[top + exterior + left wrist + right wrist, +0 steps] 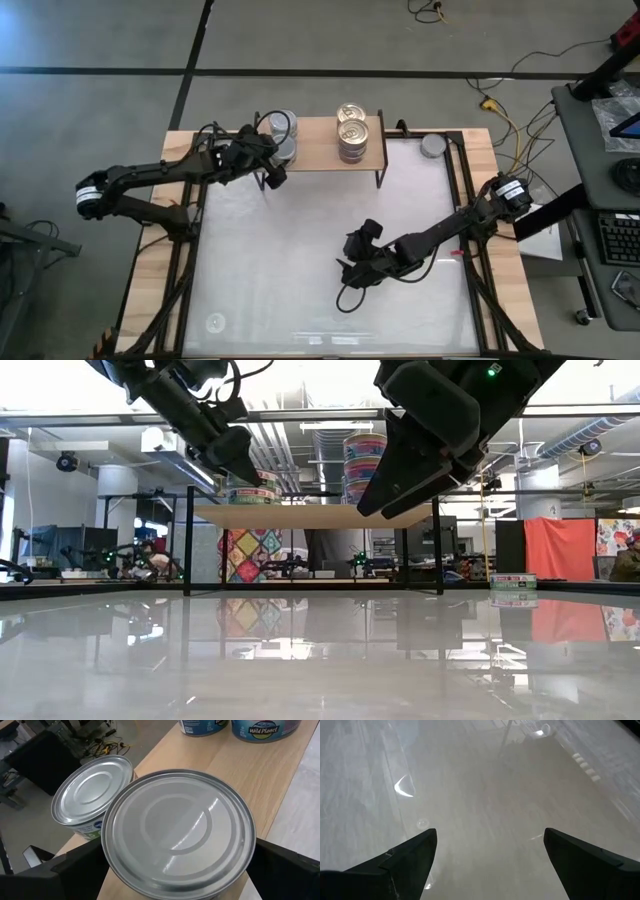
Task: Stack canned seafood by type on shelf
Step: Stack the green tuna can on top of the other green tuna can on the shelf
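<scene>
Left gripper [272, 160]: reached over shelf [318, 155] end, fingers spread either side of silver tin [180, 830], second silver tin [90, 795] beside. Gold stacks toward shelf's right end. Right gripper [352, 262]: spread, empty, above tabletop [300, 290]. Lone tin [432, 146] beside shelf.

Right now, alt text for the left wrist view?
A silver-lidded can fills the view between the open left gripper fingers, on the light-wood shelf. A second silver can stands beside it; two labelled cans sit farther along.
</scene>
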Tool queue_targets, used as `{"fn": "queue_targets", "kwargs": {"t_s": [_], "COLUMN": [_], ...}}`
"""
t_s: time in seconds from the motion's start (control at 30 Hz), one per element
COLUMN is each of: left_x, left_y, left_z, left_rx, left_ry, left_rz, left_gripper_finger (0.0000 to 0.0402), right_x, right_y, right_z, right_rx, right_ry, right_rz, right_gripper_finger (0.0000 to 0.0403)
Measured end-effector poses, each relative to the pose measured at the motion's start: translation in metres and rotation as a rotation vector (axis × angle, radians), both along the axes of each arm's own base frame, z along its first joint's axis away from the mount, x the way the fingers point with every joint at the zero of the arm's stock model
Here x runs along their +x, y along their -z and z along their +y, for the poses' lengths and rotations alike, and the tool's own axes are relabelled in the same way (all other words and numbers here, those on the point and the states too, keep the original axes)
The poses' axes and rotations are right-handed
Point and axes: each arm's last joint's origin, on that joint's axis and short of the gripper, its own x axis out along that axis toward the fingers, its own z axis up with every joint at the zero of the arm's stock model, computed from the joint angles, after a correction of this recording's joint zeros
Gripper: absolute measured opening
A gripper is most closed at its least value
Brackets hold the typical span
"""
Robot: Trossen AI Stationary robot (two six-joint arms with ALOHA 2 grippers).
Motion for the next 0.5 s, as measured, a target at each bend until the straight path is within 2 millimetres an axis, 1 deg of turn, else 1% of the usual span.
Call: {"fn": "queue_targets", "kwargs": {"t_s": [0.2,0.3,0.37,0.5], "left_x": [0.000,0.000,0.000,0.000], "left_y": [0.000,0.000,0.001,0.001], "left_z": [0.000,0.000,0.000,0.000], "left_rx": [-0.001,-0.002,-0.003,-0.010], "left_ry": [0.000,-0.001,-0.001,-0.008], "left_rz": [0.002,0.002,0.001,-0.005], "left_gripper_finger": [0.0398,0.0399,0.0399,0.0399], "right_x": [0.001,0.005,0.012,0.032], "right_y": [-0.001,-0.005,-0.016,-0.050], "right_z": [0.000,-0.001,-0.004,-0.016], "right_rx": [-0.004,-0.026,-0.061,-0.188], "right_ry": [0.006,-0.011,-0.039,-0.101], "right_rz": [-0.011,-0.042,-0.050,-0.075], "right_gripper_finger": [0.0359,0.0359,0.0359,0.0359]}}
